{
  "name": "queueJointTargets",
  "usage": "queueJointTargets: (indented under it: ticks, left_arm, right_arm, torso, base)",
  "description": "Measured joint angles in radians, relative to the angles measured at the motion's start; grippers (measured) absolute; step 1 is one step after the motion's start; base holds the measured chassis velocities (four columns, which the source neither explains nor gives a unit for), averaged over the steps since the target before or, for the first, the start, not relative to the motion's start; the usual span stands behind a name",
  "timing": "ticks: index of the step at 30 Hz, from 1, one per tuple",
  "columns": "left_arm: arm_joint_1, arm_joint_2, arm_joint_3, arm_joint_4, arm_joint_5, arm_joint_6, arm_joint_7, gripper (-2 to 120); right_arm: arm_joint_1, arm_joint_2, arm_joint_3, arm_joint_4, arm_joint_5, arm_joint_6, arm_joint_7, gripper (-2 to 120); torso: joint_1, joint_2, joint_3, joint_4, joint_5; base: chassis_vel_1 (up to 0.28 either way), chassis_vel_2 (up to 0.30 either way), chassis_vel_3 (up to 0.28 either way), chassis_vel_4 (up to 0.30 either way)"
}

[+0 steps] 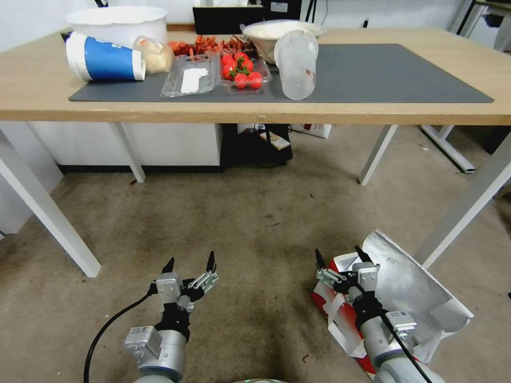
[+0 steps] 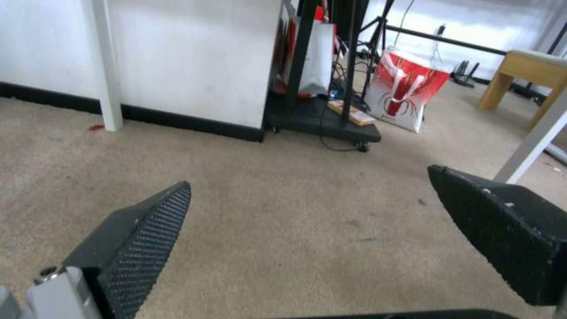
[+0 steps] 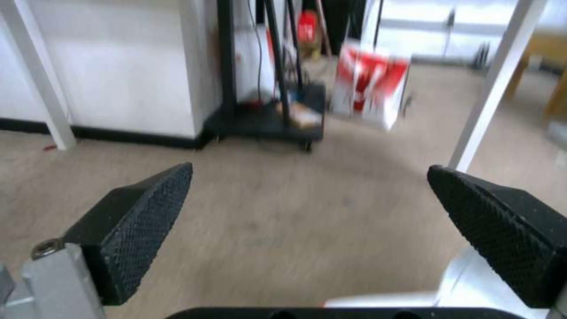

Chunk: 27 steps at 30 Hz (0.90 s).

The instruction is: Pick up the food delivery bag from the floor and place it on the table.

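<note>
The food delivery bag [image 1: 410,298] stands on the floor [image 1: 255,223], ungrasped, beneath the spread right end effector [image 1: 340,255]; the left end effector [image 1: 190,263], also spread, hovers apart, so lifting onto the bench [image 1: 372,106] remains.

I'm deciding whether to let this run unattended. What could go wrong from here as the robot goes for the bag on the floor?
1. The food delivery bag stands upright on the floor with its foil flap open; the open right gripper might catch the loose flap, not a strap.
2. The bag sits close to a white table leg, so lifting could snag it.
3. The table mat's left half is crowded; the lying blue-and-white cup could get knocked.
The left gripper hovers open over carpet.
</note>
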Motion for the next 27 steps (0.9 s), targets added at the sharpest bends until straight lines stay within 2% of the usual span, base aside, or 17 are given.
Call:
queueJointTargets:
  ticks: [1,4,5,6,8,10,12,14,16,17,18,20,21,23,27]
  left_arm:
    - [0.000,0.000,0.000,0.000,0.000,0.000,0.000,100]
    - [0.000,0.003,0.000,0.001,0.000,-0.003,0.000,100]
    - [0.000,0.006,-0.001,0.001,0.000,-0.005,-0.001,100]
    - [0.000,0.006,-0.001,0.001,0.000,-0.005,-0.001,100]
    - [0.000,0.009,-0.003,0.002,-0.002,-0.007,-0.002,100]
    - [-0.001,0.010,-0.004,0.002,-0.003,-0.007,-0.002,100]
    - [-0.002,0.013,-0.007,0.002,-0.005,-0.007,-0.003,100]
    - [-0.001,0.014,-0.008,0.002,-0.006,-0.007,-0.004,100]
    - [0.001,0.016,-0.012,-0.001,-0.007,-0.008,-0.005,100]
    - [0.002,0.016,-0.014,-0.001,-0.007,-0.010,-0.005,100]
    - [0.002,0.016,-0.014,-0.001,-0.007,-0.010,-0.005,100]
    - [0.006,0.015,-0.016,-0.003,-0.010,-0.013,-0.005,100]
    - [0.006,0.015,-0.016,-0.003,-0.010,-0.013,-0.005,100]
    - [0.011,0.015,-0.021,-0.008,-0.010,-0.015,-0.006,100]
    - [0.015,0.016,-0.025,-0.009,-0.010,-0.017,-0.007,100]
  right_arm:
    - [0.000,0.000,0.000,0.000,0.000,0.000,0.000,100]
    - [0.017,-0.090,0.061,0.033,0.035,-0.012,-0.015,100]
    - [0.033,-0.151,0.105,0.026,0.068,-0.023,-0.027,100]
    - [0.033,-0.151,0.105,0.026,0.068,-0.023,-0.027,100]
    - [0.057,-0.255,0.195,-0.011,0.156,-0.045,-0.065,100]
    - [0.061,-0.282,0.225,-0.022,0.187,-0.053,-0.083,100]
    - [0.074,-0.389,0.330,-0.074,0.287,-0.085,-0.163,100]
    - [0.076,-0.405,0.344,-0.084,0.298,-0.090,-0.174,100]
    - [0.085,-0.524,0.417,-0.165,0.355,-0.098,-0.259,100]
    - [0.088,-0.562,0.431,-0.201,0.375,-0.087,-0.285,100]
    - [0.088,-0.562,0.431,-0.201,0.375,-0.087,-0.285,100]
    - [0.072,-0.663,0.450,-0.313,0.459,-0.025,-0.335,100]
    - [0.072,-0.663,0.450,-0.313,0.459,-0.025,-0.335,100]
    - [0.017,-0.713,0.463,-0.368,0.473,-0.006,-0.358,100]
    - [-0.023,-0.742,0.479,-0.396,0.472,-0.005,-0.380,100]
  torso:
    - [0.000,0.000,0.000,0.0000,0.0000]
    - [0.000,0.000,0.000,0.0001,0.0000]
    - [0.000,0.000,0.000,0.0001,0.0000]
    - [0.000,0.000,0.000,0.0001,0.0000]
    - [0.000,0.000,0.000,0.0003,0.0005]
    - [0.000,0.000,0.000,0.0001,0.0006]
    - [0.000,0.000,0.000,0.0000,0.0002]
    - [0.000,0.000,0.000,0.0001,0.0002]
    - [0.000,0.001,0.000,0.0000,0.0000]
    - [0.000,0.000,0.000,0.0002,0.0000]
    - [0.000,0.000,0.000,0.0002,0.0000]
    - [0.000,0.001,0.000,0.0006,0.0000]
    - [0.000,0.001,0.000,0.0006,0.0000]
    - [0.000,0.001,0.000,-0.0002,0.0003]
    - [0.000,0.001,0.000,-0.0004,0.0002]
  base:
    - [0.000,0.000,0.000,0.000]
    - [0.000,0.000,0.000,0.000]
    - [0.000,0.000,0.000,0.000]
    - [0.000,0.000,0.000,0.000]
    - [0.000,0.000,0.000,0.000]
    - [0.000,0.000,0.000,0.000]
    - [0.000,0.000,0.000,0.000]
    - [0.000,0.000,0.000,0.000]
    - [0.000,0.000,0.000,0.000]
    - [0.000,0.000,0.000,0.000]
    - [0.000,0.000,0.000,0.000]
    - [0.000,0.000,0.000,0.000]
    - [0.000,0.000,0.000,0.000]
    - [0.000,0.000,0.000,0.000]
    - [0.000,0.000,0.000,0.000]
